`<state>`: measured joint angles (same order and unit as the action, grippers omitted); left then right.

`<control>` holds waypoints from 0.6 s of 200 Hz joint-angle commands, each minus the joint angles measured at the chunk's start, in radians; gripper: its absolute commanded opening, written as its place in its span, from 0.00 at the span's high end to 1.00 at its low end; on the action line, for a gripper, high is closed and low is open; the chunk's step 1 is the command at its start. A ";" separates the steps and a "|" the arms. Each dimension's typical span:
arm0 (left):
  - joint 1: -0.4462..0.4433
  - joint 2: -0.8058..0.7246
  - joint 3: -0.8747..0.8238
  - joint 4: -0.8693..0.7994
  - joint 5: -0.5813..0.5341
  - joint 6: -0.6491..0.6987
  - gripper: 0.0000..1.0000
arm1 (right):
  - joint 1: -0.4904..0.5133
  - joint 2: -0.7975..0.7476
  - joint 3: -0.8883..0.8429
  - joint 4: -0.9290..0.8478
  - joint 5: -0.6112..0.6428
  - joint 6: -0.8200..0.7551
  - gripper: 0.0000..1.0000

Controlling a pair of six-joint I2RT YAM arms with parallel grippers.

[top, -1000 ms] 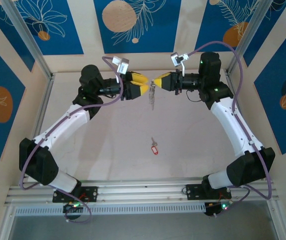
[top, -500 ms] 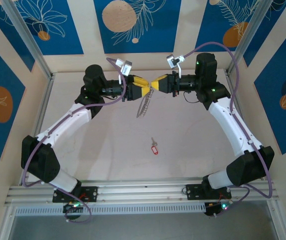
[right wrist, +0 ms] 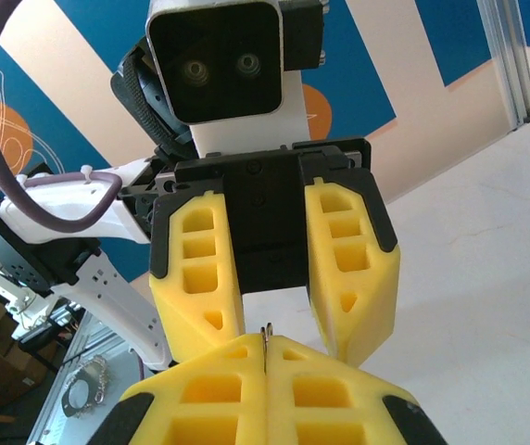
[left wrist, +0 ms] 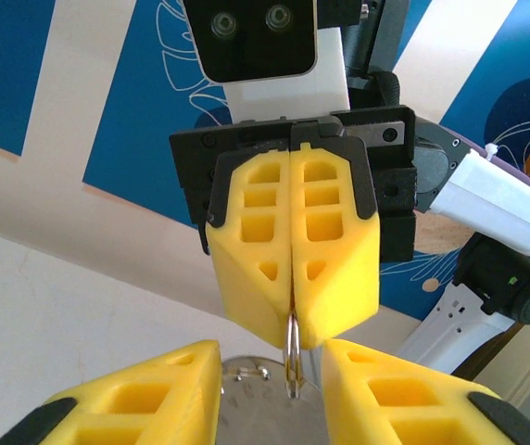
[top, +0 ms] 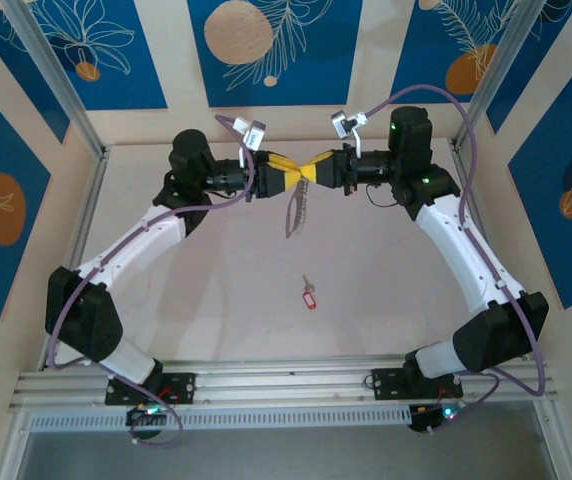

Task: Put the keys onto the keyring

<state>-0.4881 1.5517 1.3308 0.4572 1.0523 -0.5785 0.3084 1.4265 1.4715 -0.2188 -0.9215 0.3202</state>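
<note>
The keyring [top: 296, 212], a thin grey loop with a toothed fringe, hangs above the back of the table. My right gripper [top: 313, 168] is shut on its top edge. In the left wrist view the ring's wire [left wrist: 291, 357] sticks out below the right gripper [left wrist: 291, 329]'s closed yellow pads. My left gripper [left wrist: 270, 352] faces it tip to tip, open, one finger on each side of the wire with a gap on both sides. The right wrist view has the right gripper [right wrist: 266, 341] pinching the wire. The keys [top: 309, 293], a small silver key on a red tag, lie on the table in the middle.
The pale tabletop [top: 386, 290] is walled by blue-and-cream panels, with aluminium posts [top: 56, 80] at the back corners. Both arms reach up and inward, meeting near the back wall. A metal rail [top: 286, 378] runs along the near edge.
The left gripper has barely moved, and its fingers have narrowed around the ring. The hanging keyring has swung slightly. The keys have not moved.
</note>
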 commanded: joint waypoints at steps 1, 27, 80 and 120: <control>0.006 0.014 0.028 0.057 0.031 -0.027 0.68 | 0.008 0.003 0.016 -0.011 -0.027 -0.015 1.00; 0.005 0.027 0.028 0.086 0.041 -0.056 0.72 | 0.008 0.004 0.013 -0.010 -0.028 -0.017 1.00; -0.004 0.028 0.018 0.088 0.053 -0.060 1.00 | 0.008 0.002 0.012 -0.002 -0.020 -0.011 1.00; -0.004 0.015 -0.010 0.120 0.018 -0.062 1.00 | -0.068 -0.066 -0.071 0.165 0.051 0.154 0.65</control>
<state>-0.4889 1.5688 1.3331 0.5217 1.0927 -0.6395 0.2958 1.4269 1.4605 -0.1902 -0.8978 0.3477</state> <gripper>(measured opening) 0.049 0.221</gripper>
